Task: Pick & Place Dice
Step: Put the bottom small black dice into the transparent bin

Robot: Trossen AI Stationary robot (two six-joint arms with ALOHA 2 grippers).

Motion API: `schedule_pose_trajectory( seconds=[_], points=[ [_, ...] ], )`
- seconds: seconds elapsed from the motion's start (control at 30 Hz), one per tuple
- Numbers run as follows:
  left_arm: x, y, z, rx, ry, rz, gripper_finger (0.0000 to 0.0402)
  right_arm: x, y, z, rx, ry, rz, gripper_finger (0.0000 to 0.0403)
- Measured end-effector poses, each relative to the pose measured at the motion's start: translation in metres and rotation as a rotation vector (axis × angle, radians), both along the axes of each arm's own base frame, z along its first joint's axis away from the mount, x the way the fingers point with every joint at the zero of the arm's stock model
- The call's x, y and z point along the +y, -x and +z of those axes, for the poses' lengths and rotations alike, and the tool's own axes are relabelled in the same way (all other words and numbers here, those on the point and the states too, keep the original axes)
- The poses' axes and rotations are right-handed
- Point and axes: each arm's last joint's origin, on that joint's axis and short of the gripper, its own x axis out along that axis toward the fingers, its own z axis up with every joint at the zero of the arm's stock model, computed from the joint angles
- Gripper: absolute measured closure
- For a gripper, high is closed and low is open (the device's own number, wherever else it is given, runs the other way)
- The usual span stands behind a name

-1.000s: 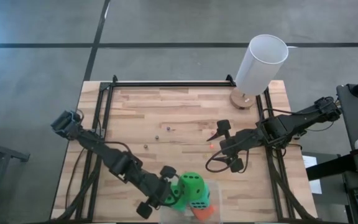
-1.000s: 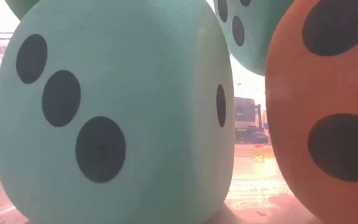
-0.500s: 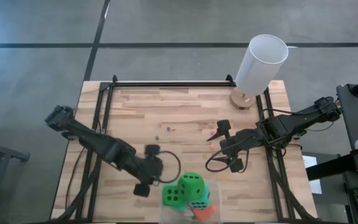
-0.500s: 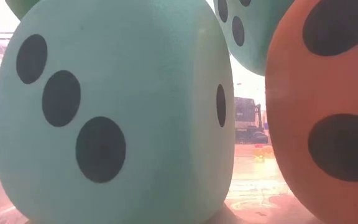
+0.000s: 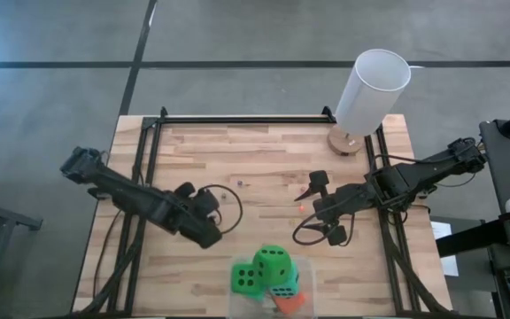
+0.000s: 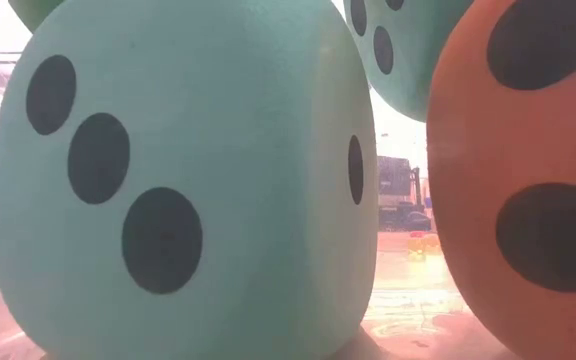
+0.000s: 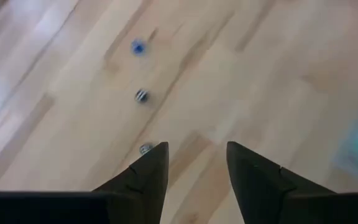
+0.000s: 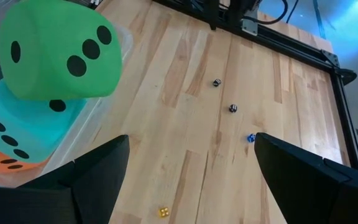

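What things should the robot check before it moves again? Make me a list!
1. Left gripper empty: ok, fingers apart, nothing between them.
2. Right gripper empty: ok, open over bare wood.
3. Dice pile at the table's near edge steady: cannot tell; one green die sits on top, another green die beside it.
4. Teal die and orange die resting in the clear bin: ok.
5. Tiny dice on the wood clear of both grippers: ok.
6. White cylinder at the far corner, out of the way: ok.

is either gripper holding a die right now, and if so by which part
Nothing is held. The left gripper hangs with its fingers apart over bare wood, and the right gripper stands wide open with nothing between its fingers. The dice sit stacked at the table's near edge.
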Motion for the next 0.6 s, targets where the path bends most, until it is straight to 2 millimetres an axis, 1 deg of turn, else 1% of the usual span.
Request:
schedule_pose_trajectory(
  seconds=[0.13,0.3,0.5,0.6],
  points=[
    [0.017,0.002,-0.026,0.078,0.052,0.139,0.0233,0.0,0.0,0.0,0.0,0.0,0.0,0.006],
    [0.039,0.005,-0.055,0.134,0.083,0.287,0.023,0.0,0.0,0.0,0.0,0.0,-0.001,0.006],
    [0.055,0.004,-0.087,0.11,0.154,0.336,0.0237,0.0,0.0,0.0,0.0,-0.001,0.0,0.006],
    [0.061,0.008,-0.1,0.123,0.157,0.357,0.0238,0.0,0.0,0.0,0.0,0.0,0.0,0.006]
  ],
)
